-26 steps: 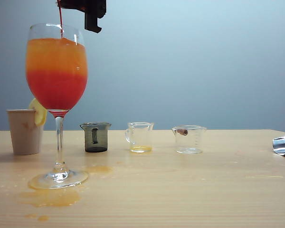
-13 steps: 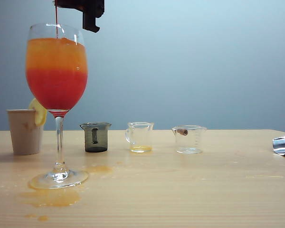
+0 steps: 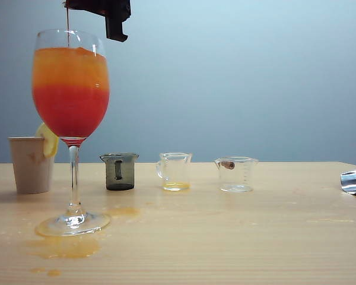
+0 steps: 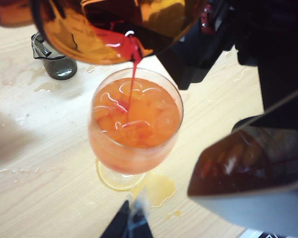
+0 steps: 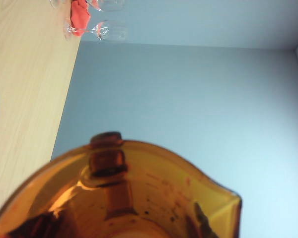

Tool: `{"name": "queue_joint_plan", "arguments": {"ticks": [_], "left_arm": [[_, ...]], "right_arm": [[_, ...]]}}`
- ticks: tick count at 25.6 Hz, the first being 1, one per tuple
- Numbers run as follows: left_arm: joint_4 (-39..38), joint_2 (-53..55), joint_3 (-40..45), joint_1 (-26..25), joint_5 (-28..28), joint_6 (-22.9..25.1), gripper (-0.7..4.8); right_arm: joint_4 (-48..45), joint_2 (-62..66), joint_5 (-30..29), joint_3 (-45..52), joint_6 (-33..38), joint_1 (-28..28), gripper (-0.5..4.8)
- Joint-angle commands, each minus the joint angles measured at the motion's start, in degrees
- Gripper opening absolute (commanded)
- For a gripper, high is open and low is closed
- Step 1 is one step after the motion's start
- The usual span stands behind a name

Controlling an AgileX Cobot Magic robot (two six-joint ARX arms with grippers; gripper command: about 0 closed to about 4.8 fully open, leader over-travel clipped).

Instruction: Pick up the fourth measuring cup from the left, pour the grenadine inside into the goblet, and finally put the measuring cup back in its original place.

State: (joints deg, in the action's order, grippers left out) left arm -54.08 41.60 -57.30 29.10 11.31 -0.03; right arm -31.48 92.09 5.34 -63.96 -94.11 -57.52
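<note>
Worktop crowded at left, open at right

The left is blocked by the goblet, paper cup and three small cups; bare worktop is left in front and right.

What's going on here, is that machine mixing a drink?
Yes. The right gripper, up over the goblet, holds the amber measuring cup tipped on its side, and a thin red thread of grenadine runs from its lip into the glass. The goblet is nearly full, orange above and red below. The left gripper hangs over the table beside the goblet, carrying nothing. Three other cups wait on the table, which has orange spills near the goblet's foot.
</note>
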Motion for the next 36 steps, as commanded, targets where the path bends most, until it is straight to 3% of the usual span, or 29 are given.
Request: {"name": "queue_joint_plan", "arguments": {"ticks": [1,11,20,36], "left_arm": [[0.2,-0.1,-0.2,0.1,0.1,0.0,-0.02],[0.2,-0.1,-0.2,0.1,0.1,0.0,-0.02],[0.2,-0.1,-0.2,0.1,0.0,0.0,-0.02],[0.2,-0.1,-0.2,0.1,0.1,0.0,-0.02]], "right_arm": [[-1.3,-0.4,-0.2,-0.4,-1.9,-0.1,0.09],[-1.2,-0.4,-0.3,-0.4,-8.1,-0.1,0.09],[-1.2,-0.4,-0.4,-0.4,-8.2,0.0,0.13],[-1.4,-0.4,-3.4,0.2,-14.6,0.0,0.13]]}}
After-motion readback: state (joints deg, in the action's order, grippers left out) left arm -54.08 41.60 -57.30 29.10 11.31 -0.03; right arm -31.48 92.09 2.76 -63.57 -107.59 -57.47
